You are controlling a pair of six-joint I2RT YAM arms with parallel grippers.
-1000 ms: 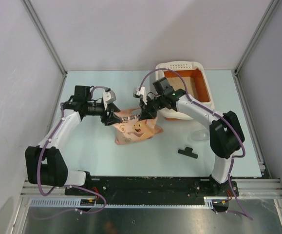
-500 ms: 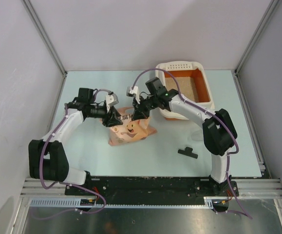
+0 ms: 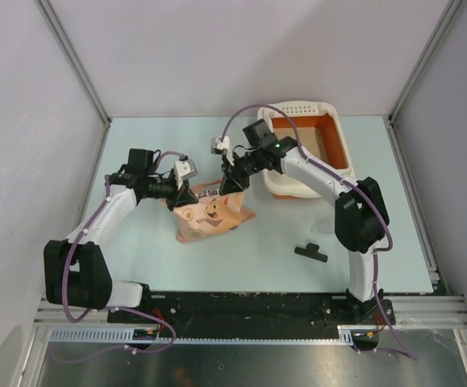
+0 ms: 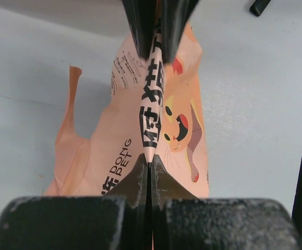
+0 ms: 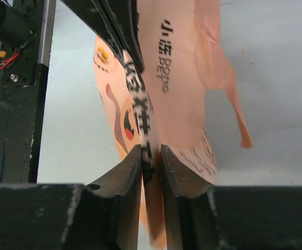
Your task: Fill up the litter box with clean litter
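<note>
Between both jaws, the litter bag hangs, top edge left-right.

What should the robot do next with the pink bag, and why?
Probably lift the bag and carry it right, toward the litter box. The left pincer is shut on its top edge and the right pincer is slightly open around it, but it is beside the box, not over it.

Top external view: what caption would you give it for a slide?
Two robot arms' jaws are around the top edge of a pink litter bag beside the orange litter box.
</note>
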